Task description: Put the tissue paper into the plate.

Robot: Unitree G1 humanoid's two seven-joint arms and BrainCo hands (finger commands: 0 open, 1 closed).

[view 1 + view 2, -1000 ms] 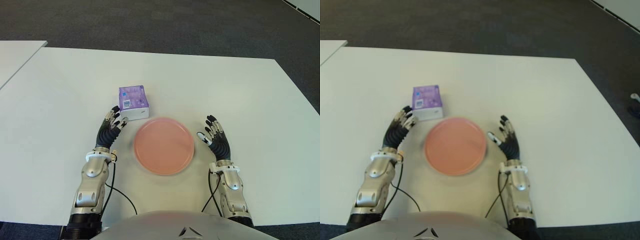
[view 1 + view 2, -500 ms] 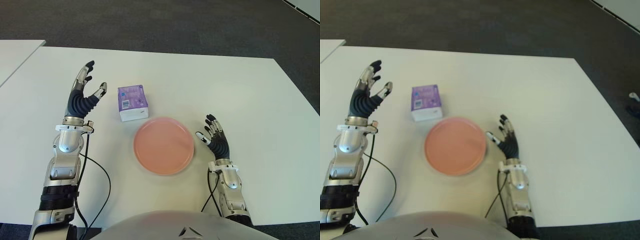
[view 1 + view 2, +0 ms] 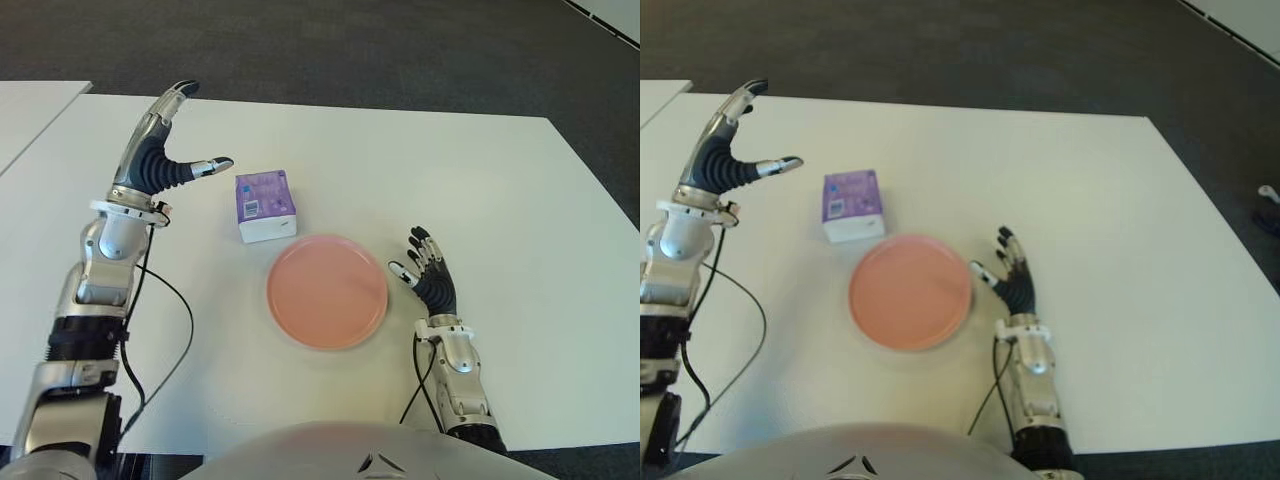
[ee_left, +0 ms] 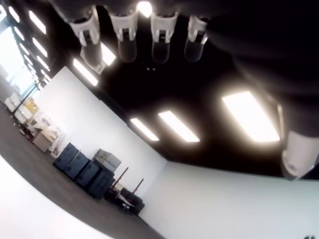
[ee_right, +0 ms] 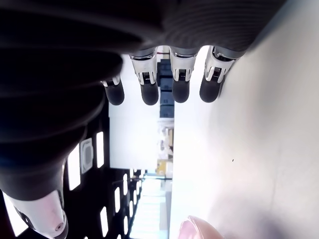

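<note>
Item: purple tissue pack (image 3: 266, 205), lying flat on the white table (image 3: 480, 190), just beyond the far-left rim of the pink plate (image 3: 327, 291) and apart from it; nothing lies in the plate. Left hand (image 3: 158, 160): raised above the table to the left of the pack, fingers extended and spread, thumb pointing toward the pack, holding nothing; its wrist view looks up at ceiling lights, which fits a palm turned away from the table. Right hand (image 3: 428, 276): shows just right of the plate, fingers loosely extended, empty. Step in hand, as judged: the reach and grasp of the pack by the left hand, not yet made. Handling notes: the palm needs turning down and toward the pack before descent; the thumb should go on one long side and the fingers on the opposite side, closing evenly so the soft pack does not skid toward the plate rim or crush. Once lifted clear of the table, a short carry toward the robot's right brings it over the plate centre; release low.
</note>
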